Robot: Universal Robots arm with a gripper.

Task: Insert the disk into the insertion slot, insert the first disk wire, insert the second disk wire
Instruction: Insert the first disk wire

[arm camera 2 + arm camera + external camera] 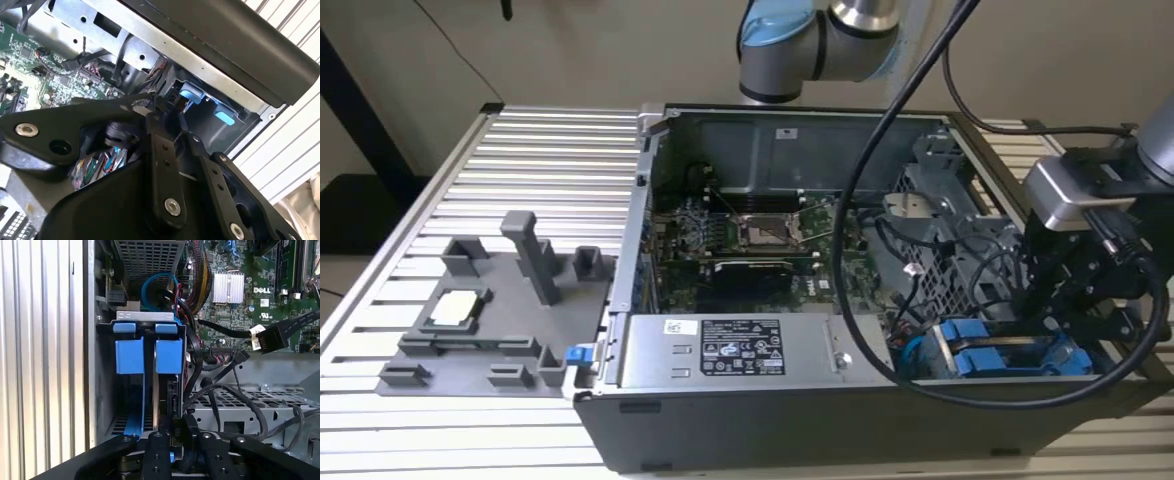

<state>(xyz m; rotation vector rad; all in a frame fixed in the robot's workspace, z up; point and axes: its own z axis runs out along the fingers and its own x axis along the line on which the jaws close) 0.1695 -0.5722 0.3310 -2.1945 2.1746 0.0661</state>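
the claw [1062, 340] hangs low at one corner of the open computer case [787, 435], and it's open just a little. inside that corner the disk [168, 356] stands in the slot [106, 390], blue tabs showing, loose black cables [290, 327] nearby. the case sits on a slatted worktop [520, 150].

A black-and-white label [740, 358] sits on the grey power-supply box [654, 365] at the near side of the computer case in the exterior view. A smaller white sticker [682, 326] lies beside it, toward the exterior view's left. The print on both is too fine to make out. Another small white sticker [786, 131] is on the case's far wall [854, 150]. In the first wrist view, a white printed logo [262, 290] stands on the green circuit board [295, 310], and a white tag [256, 331] wraps a black cable [225, 328].
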